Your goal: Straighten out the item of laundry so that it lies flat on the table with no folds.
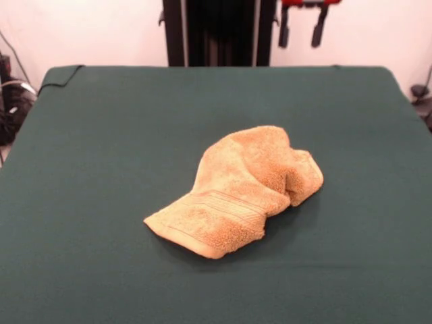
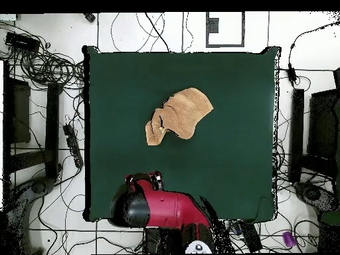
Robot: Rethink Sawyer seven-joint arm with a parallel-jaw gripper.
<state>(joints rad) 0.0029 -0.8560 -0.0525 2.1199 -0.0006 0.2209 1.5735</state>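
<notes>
Front view: crumpled towel (image 1: 239, 191) alone mid-table (image 1: 101, 169); gripper (image 1: 302, 27) parted, empty, drawn back above.

Dark green cloth-covered worktop (image 1: 101, 135), w/ one orange-tan towel (image 1: 243, 192) lying on it near the middle, bunched and folded, not flat.

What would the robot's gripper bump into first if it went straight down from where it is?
Probably the dark green cloth-covered table near the robot's side. The gripper hangs with its jaws apart, pointing down; the crumpled orange-tan terry towel lies nearer the middle, seemingly off that line, though depth is unclear.
</notes>
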